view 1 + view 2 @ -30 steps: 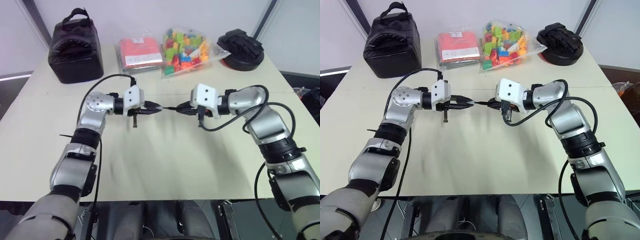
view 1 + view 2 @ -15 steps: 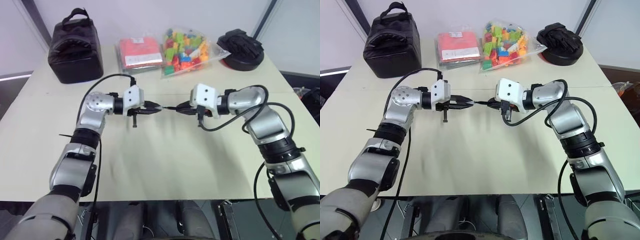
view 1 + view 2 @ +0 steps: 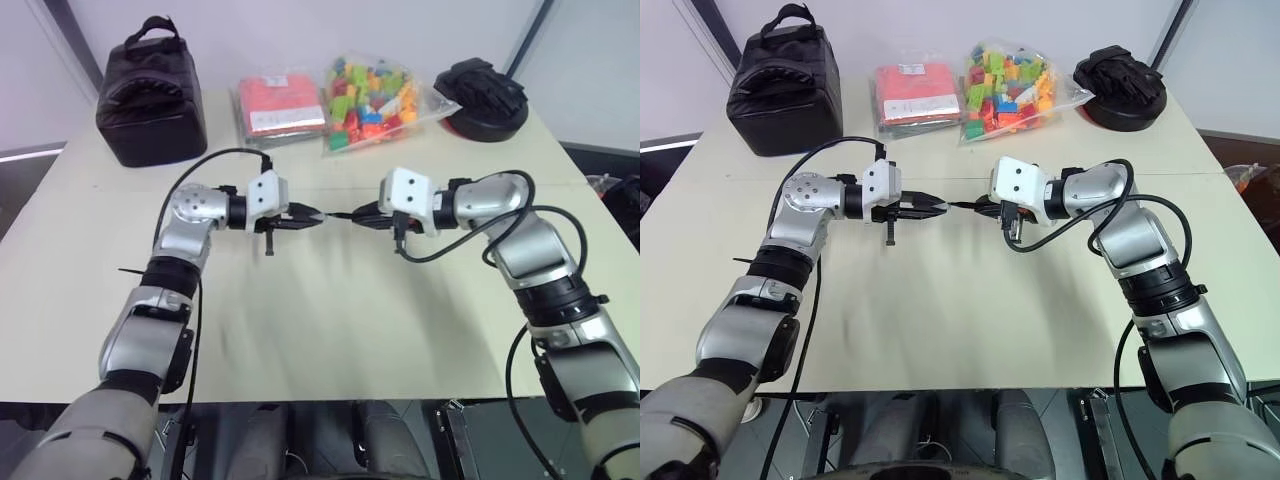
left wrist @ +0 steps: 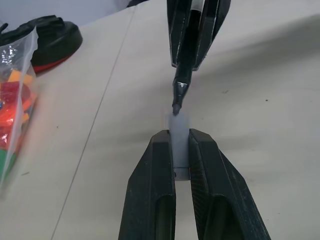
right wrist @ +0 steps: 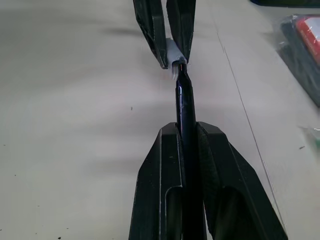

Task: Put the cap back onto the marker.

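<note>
Above the table's middle my two grippers face each other, tip to tip. The left gripper [image 3: 312, 216] is shut on the small grey cap [image 4: 180, 137], whose open end points at the marker. The right gripper [image 3: 362, 216] is shut on the thin black marker [image 5: 185, 107], which sticks out past its fingers. The marker's pointed tip [image 4: 177, 105] sits right at the cap's mouth [image 5: 174, 61]; whether it has entered I cannot tell.
Along the far edge of the cream table [image 3: 330, 320] stand a black bag [image 3: 150, 92], a red packet [image 3: 280, 108], a clear bag of coloured bricks [image 3: 375, 100] and a black round object [image 3: 485, 95].
</note>
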